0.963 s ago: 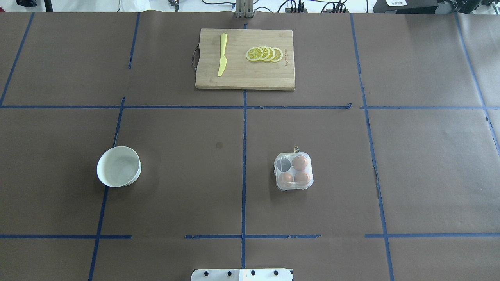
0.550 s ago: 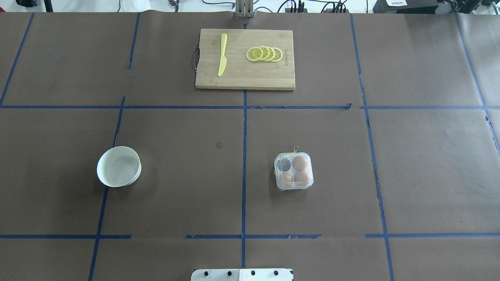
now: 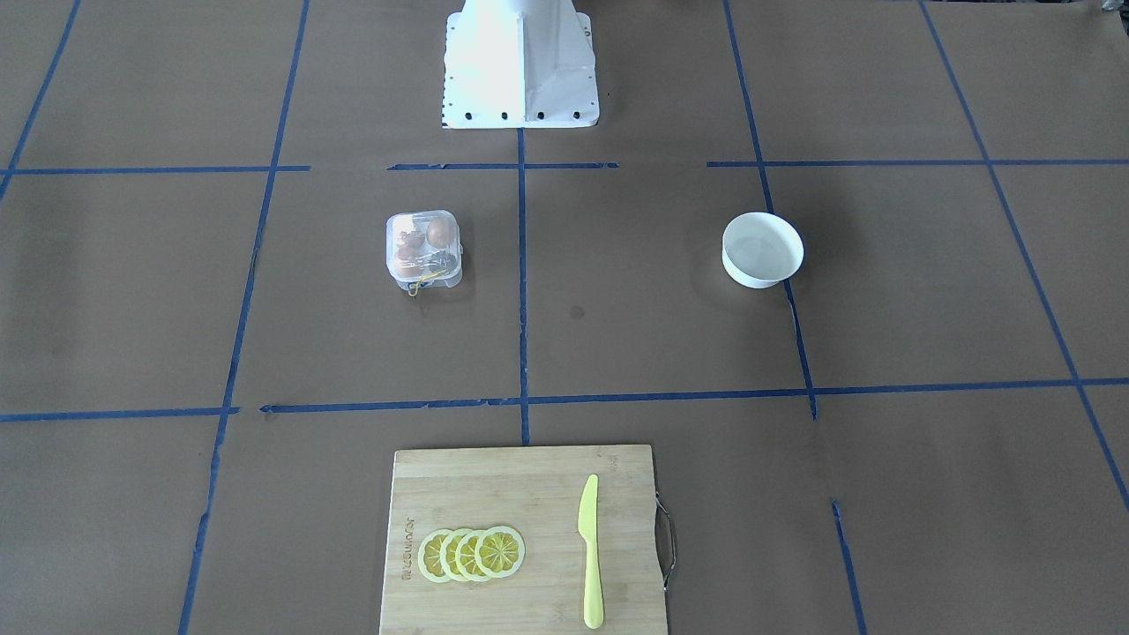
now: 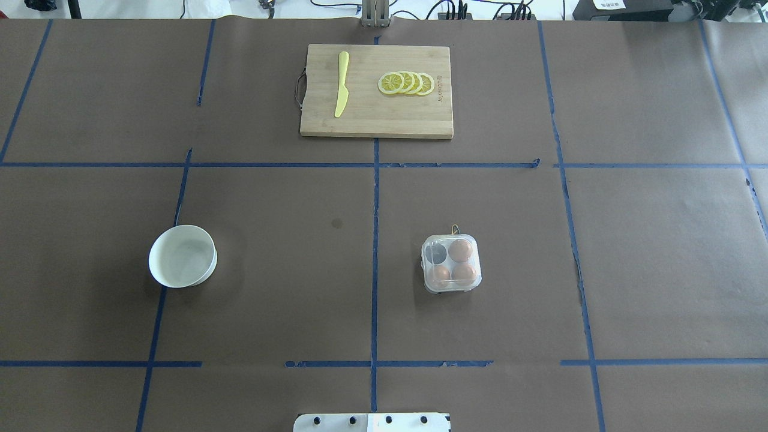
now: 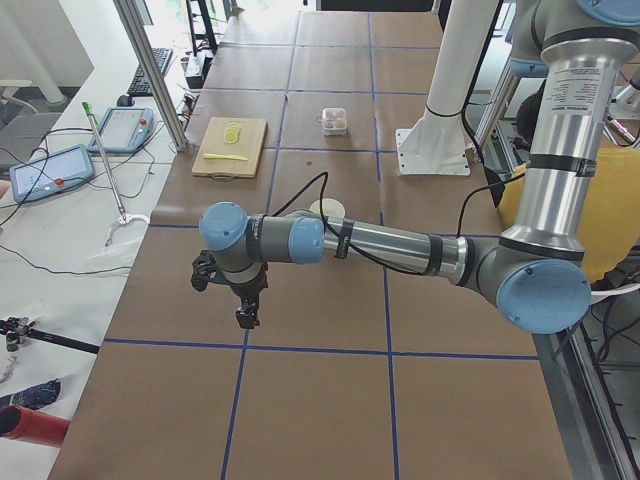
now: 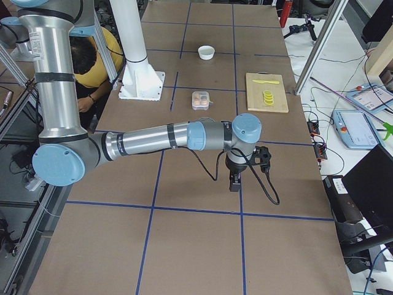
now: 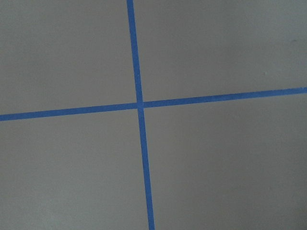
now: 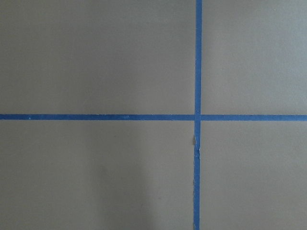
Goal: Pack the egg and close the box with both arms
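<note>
The clear egg box (image 4: 451, 264) stands on the table right of centre, and its lid appears to be down. Three brown eggs (image 4: 461, 249) fill three cells. The fourth cell, at the far left, looks dark and empty. The box also shows in the front view (image 3: 424, 249). No arm is in the overhead or front views. In the left side view my left gripper (image 5: 245, 315) hangs over the table's left end. In the right side view my right gripper (image 6: 234, 182) hangs over the right end. I cannot tell whether either is open or shut. Both wrist views show only paper and blue tape.
A white bowl (image 4: 213, 264) stands at the left and looks empty. A wooden cutting board (image 4: 372, 120) at the far middle carries a yellow knife (image 4: 341, 84) and lemon slices (image 4: 407, 83). The white pedestal (image 3: 520, 62) stands at the robot's edge.
</note>
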You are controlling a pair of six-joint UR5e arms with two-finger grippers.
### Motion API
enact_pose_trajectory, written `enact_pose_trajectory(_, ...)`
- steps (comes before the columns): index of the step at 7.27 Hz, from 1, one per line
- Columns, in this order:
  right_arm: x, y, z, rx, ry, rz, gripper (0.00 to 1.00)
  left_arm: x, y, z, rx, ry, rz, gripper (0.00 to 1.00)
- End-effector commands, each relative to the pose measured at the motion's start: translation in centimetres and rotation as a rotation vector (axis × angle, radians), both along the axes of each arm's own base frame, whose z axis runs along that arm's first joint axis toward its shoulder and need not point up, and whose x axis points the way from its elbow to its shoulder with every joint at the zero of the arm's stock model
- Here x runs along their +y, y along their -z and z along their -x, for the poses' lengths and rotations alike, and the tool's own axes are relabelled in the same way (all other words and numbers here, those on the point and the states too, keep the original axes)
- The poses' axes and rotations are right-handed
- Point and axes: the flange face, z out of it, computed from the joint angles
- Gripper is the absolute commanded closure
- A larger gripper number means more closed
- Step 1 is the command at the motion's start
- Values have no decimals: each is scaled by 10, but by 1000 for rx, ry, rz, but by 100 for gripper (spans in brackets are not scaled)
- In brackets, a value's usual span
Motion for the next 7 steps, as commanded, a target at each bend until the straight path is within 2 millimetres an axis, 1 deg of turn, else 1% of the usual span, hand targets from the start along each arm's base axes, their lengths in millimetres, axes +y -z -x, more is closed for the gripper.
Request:
enact_pose_trajectory(1, 7, -8, 0, 2, -4, 16, 0, 1, -1, 1, -2, 4, -16, 0)
enact_pose_trajectory(2, 7, -9, -1, 5, -3, 17, 0, -2, 3, 4, -1, 18, -38, 0)
enact_pose_trajectory(3, 3, -3, 0, 5, -3, 3, 0, -4, 5, 3, 0, 47, -21, 0)
enact_pose_trajectory(4, 3, -1, 0, 3, -3, 0, 0, -5, 6, 5, 2, 50, -23, 0)
enact_pose_trajectory(5, 1, 0, 1, 3, -2, -1, 0, -3, 9, 27, 4, 94, -25, 0)
enact_pose_trajectory(6, -4, 6, 2, 2, 0, -18, 0, -6, 13, 32, 5, 107, -29, 0)
enact_pose_trajectory(7, -11, 13, 2, 3, -2, -42, 0, -4, 14, 35, 8, 111, -27, 0)
